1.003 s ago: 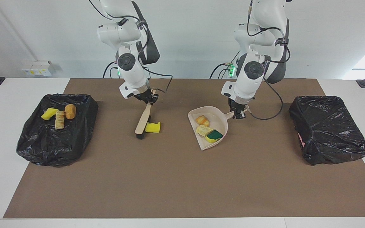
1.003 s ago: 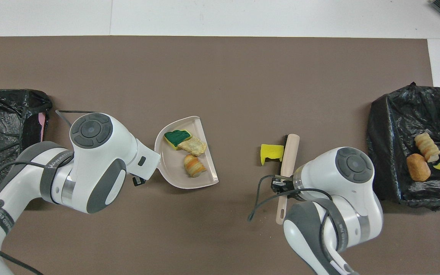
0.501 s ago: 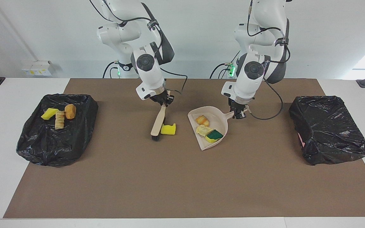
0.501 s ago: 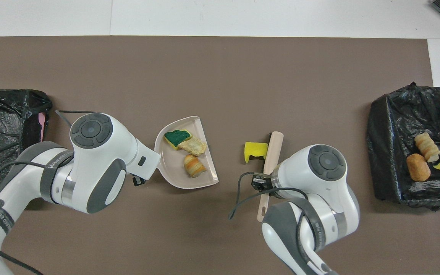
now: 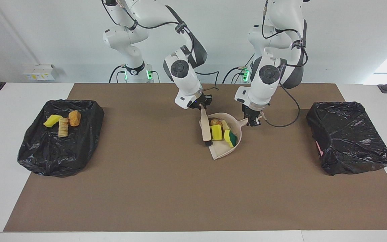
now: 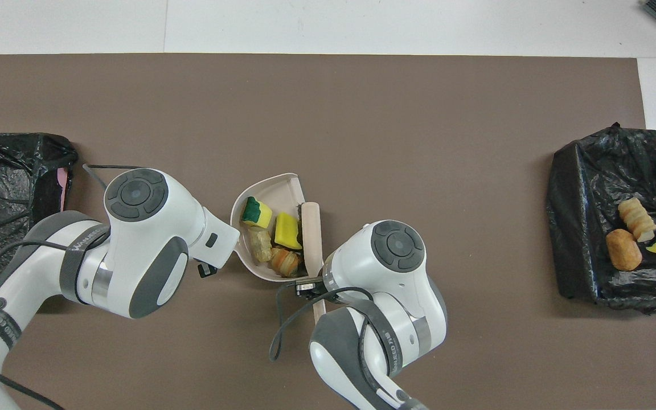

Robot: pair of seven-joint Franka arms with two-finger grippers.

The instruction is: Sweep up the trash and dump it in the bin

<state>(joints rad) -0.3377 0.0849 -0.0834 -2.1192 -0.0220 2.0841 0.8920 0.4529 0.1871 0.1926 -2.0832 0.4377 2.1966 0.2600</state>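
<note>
One cam sits high across the table (image 5: 193, 201), facing the robots from a way back. The other looks steeply down from over their end. Both catch most of the brown mat (image 6: 362, 114).

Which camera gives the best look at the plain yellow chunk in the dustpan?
The overhead view: the yellow chunk lies unobstructed in the dustpan, beside the brush. The facing view shows it too, but flatter, with the brush handle against one side and other chunks crowding it.
</note>
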